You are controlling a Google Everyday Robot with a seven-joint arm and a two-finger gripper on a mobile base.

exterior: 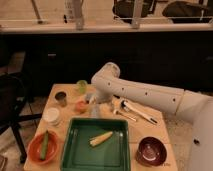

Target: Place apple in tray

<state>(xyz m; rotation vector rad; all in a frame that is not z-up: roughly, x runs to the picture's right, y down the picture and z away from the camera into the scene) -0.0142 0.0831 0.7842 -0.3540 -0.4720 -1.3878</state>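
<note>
Dark cupboards stand behind a wooden table (146, 129). On it sits the apple (81, 106), small, round and orange-red. It is just past the far left corner of the tray (70, 146), not in it. The tray is big and green with a raised rim. A yellow thing (101, 138) lies inside, with lots of bare green floor around it. The gripper (94, 103) hangs just beside the apple; I cannot tell if it grips anything. An orange bowl (32, 151) and a dark red bowl (151, 151) sit close to the tray's two short sides.
</note>
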